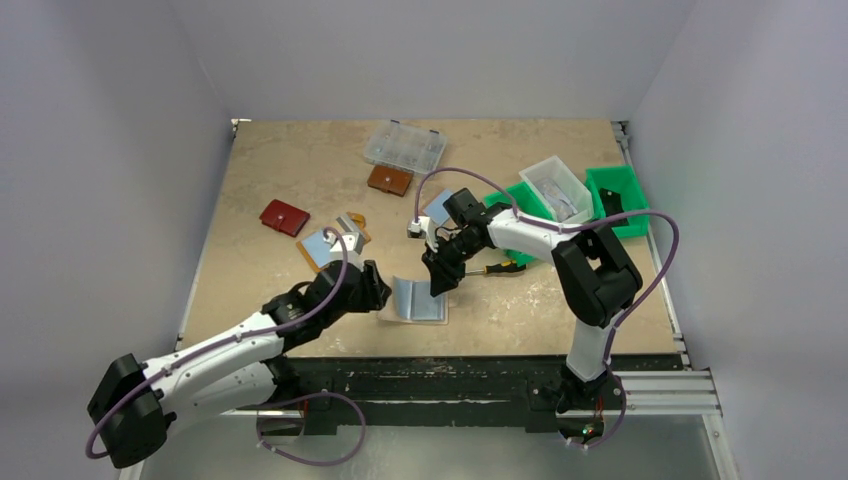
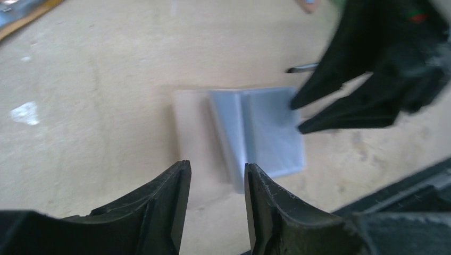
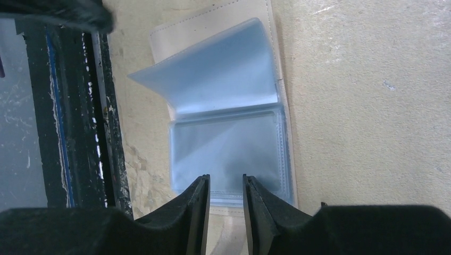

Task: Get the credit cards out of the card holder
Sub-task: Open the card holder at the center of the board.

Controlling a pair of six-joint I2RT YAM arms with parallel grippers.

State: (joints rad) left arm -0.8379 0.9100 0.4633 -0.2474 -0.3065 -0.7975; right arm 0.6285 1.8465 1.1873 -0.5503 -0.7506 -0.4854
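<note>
Trouble spot imo is the grip itself. Card holder (image 1: 415, 300) lies open on the counter (image 1: 300, 170) betw the two sets of fingers: just ahead of the left fingers (image 2: 159, 212) and directly under the right fingers (image 3: 194, 212). One pale blue sleeve page sticks up, the other lies flat. Both sets are parted w/ nothing betw them, so nothing's gripped and nothing pins the holder down. The right tips sit at the outer edge of the flat sleeve, can't tell if they actually touch it. Might be a greyish card inside that sleeve, but it's too hazy to be sure. If the right fingers pinch plastic + card together, the whole holder prob lifts w/ them instead of the card sliding out. If they just shove, the holder likely skates, bc it looks light and it's loose, and the counter's near edge is close by, off to one side of both sets of fingers. The raised page could also flop down over the pocket mouth. And the left and right fingers are near enough to each other that a sloppy reach could knock them together.
</note>
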